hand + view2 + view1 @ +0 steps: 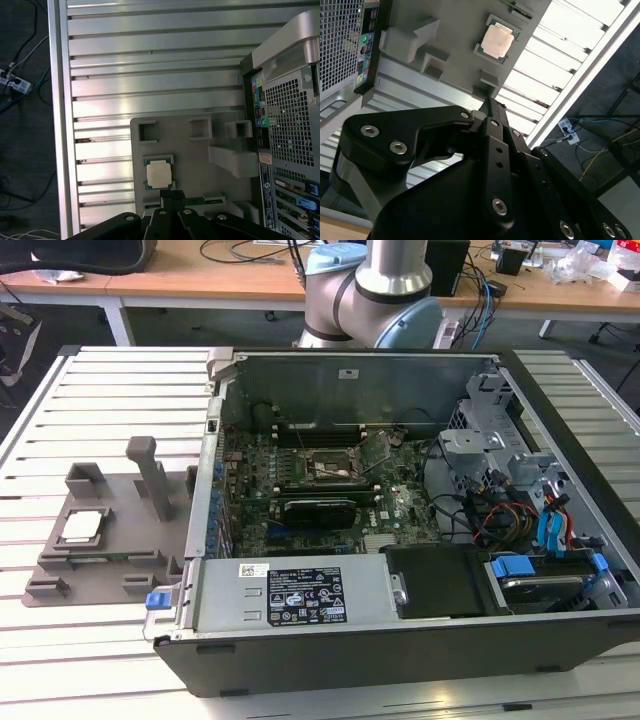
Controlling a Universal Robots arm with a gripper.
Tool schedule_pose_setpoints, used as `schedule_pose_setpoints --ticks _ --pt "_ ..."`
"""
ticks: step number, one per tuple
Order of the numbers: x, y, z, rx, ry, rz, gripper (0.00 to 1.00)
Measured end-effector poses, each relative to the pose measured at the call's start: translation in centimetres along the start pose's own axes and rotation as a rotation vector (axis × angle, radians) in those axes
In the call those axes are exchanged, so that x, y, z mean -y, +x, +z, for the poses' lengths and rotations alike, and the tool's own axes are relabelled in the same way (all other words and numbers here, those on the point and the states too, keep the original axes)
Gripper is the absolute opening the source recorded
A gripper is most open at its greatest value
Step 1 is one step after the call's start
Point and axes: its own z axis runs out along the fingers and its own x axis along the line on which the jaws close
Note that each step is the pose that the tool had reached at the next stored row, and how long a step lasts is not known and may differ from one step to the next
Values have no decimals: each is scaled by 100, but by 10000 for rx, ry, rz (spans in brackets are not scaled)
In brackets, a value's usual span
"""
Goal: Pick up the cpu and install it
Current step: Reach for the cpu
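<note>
- The cpu (82, 525) lies flat in a square recess of the gray tray (110, 545), on the slatted table (100, 390) at the exterior view's left. It sits well apart from the open computer case (400, 625).
- In both wrist views the gripper (490, 102) hangs above the tray with its jaws together and nothing between them.
- In the first wrist view the cpu (159, 175) shows just past the tip of the gripper (171, 196), slightly off its line. In the second wrist view the cpu (498, 41) sits further out along the tray (455, 30). Chip and jaws are apart, and the jaws hang well above it.
- Likely risk: jaws brought down together would press on the silvery top rather than straddle the chip's edges.
- Likely risk: the chip is thin and sits low in its recess. A grip that lands off-centre or too shallow could tilt it, jam it against the recess wall or let it slip.
- Likely risk: the tray's raised posts (150, 475) stand near the chip and could catch the black linkage on a skewed approach.
- Further risk: the motherboard socket (330, 468) lies deep inside the case. A chip carried crooked could seat askew there and damage the contacts.
</note>
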Motion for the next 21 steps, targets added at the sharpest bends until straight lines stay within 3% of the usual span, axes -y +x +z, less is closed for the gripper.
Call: schedule_pose_setpoints --ticks 6,15,21 --pt "9 121 -2 0 0 0 11" --pt "27 368 -7 0 0 0 11" --pt "32 421 -8 0 0 -2 11"
